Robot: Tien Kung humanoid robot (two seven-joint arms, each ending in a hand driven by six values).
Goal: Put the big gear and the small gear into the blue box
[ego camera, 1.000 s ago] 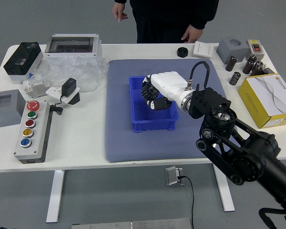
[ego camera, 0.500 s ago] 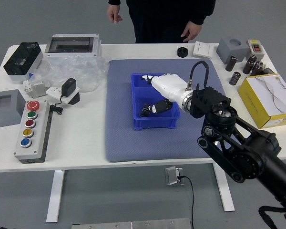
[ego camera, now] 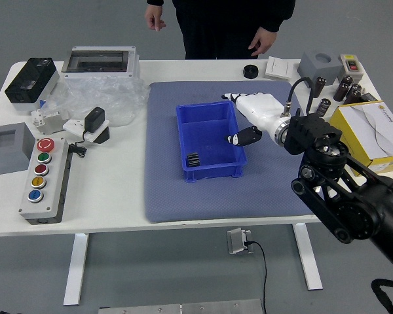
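Observation:
My right hand (ego camera: pixel 232 118) hovers at the right edge of the blue box (ego camera: pixel 213 171), its fingers apart and nothing between them. In the box's near left corner lies a dark ridged gear (ego camera: pixel 193 159). Only one gear shows inside the box; whether it is the big or the small one I cannot tell. The other gear is not identifiable on the table.
A grey-blue mat (ego camera: pixel 167 190) lies under the box. At the right are a yellow box (ego camera: pixel 373 134) and dark cylinders (ego camera: pixel 323 107); at the left, a button panel (ego camera: pixel 44 180). Across the table stands a person (ego camera: pixel 226 26), both hands lowered and holding nothing.
The gear held in my right hand was lowered and released into the box's near left corner. The hand has since opened and moved right.

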